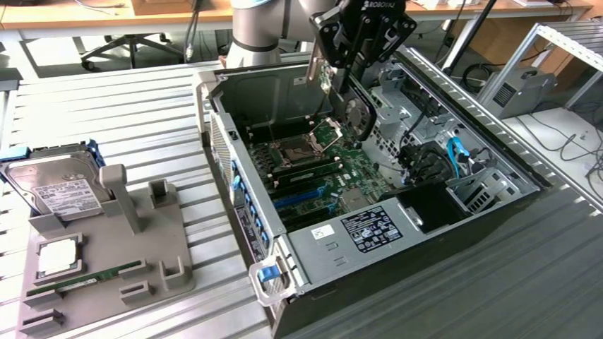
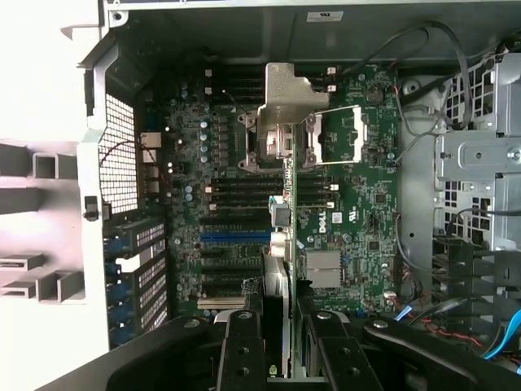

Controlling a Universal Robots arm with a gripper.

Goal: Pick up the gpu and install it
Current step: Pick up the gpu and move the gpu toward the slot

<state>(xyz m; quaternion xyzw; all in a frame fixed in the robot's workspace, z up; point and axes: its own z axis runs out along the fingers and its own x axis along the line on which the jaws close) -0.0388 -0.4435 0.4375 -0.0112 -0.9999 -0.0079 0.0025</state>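
The gpu (image 1: 361, 111), a green board with a black fan cooler and a silver bracket, hangs on edge over the open computer case (image 1: 377, 233). My gripper (image 1: 351, 67) is shut on its upper edge, just under the arm's wrist. In the wrist view the gpu (image 2: 281, 236) appears edge-on as a thin strip running between my black fingers (image 2: 242, 350), with my gripper (image 2: 285, 362) closed around it. Below the card lies the green motherboard (image 2: 358, 204) with its black and blue expansion slots (image 2: 234, 236). The card is above the board and apart from it.
A grey fixture tray (image 1: 141, 282) on the exterior view's left holds a silver hard drive (image 1: 56, 187), a processor (image 1: 58, 256) and a RAM stick (image 1: 85, 279). The case walls, drive cage (image 1: 476, 187) and cables (image 1: 457, 155) surround the motherboard (image 1: 363, 180). An open processor socket (image 2: 285, 134) lies beneath the card.
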